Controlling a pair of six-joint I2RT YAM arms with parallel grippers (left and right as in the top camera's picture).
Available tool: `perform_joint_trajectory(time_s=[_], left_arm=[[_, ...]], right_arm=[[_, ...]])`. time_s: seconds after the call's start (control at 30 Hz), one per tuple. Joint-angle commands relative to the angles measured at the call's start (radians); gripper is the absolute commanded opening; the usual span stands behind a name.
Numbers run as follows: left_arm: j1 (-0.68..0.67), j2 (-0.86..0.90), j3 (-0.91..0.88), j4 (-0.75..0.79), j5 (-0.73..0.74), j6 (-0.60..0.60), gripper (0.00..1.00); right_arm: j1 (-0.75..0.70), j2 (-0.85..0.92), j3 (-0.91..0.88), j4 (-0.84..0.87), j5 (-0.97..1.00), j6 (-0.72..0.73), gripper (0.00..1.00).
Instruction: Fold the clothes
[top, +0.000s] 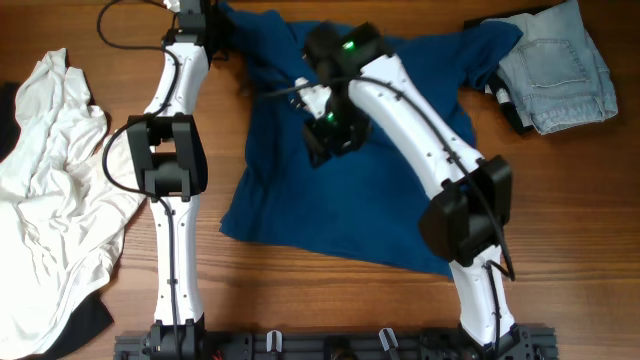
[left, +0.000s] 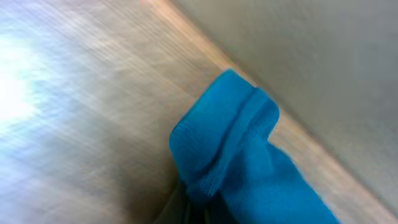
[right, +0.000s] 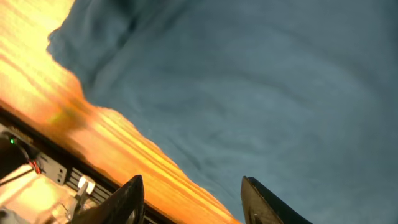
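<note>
A dark blue T-shirt (top: 340, 190) lies spread on the wooden table. My left gripper (top: 205, 30) is at the table's far edge, shut on the shirt's left sleeve (left: 236, 155), which bunches up from the jaws in the left wrist view. My right gripper (top: 328, 140) hovers over the middle of the shirt, open and empty. In the right wrist view its two dark fingers (right: 193, 199) frame the blue cloth (right: 261, 93) and its hem against the wood.
A white garment (top: 50, 190) lies crumpled at the left, over something black. Folded light blue jeans (top: 555, 70) sit at the far right corner. A wall runs behind the far table edge (left: 323, 56).
</note>
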Motion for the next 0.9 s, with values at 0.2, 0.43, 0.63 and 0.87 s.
perform_joint_trajectory(time_s=[0.2, 0.43, 0.63, 0.87], left_arm=[[0.145, -0.212, 0.012, -0.174, -0.147, 0.025, 0.04], [0.206, -0.252, 0.012, -0.266, -0.167, 0.025, 0.04], [0.201, -0.252, 0.011, -0.312, -0.166, 0.025, 0.04], [0.196, -0.254, 0.011, -0.411, -0.165, 0.024, 0.04]], right_arm=[[0.018, -0.015, -0.005, -0.011, -0.064, -0.058, 0.57], [0.079, 0.007, -0.013, -0.016, -0.071, -0.062, 0.61], [0.144, 0.019, -0.076, -0.015, -0.054, -0.114, 0.69], [0.232, 0.019, -0.136, 0.033, -0.01, -0.171, 0.8]])
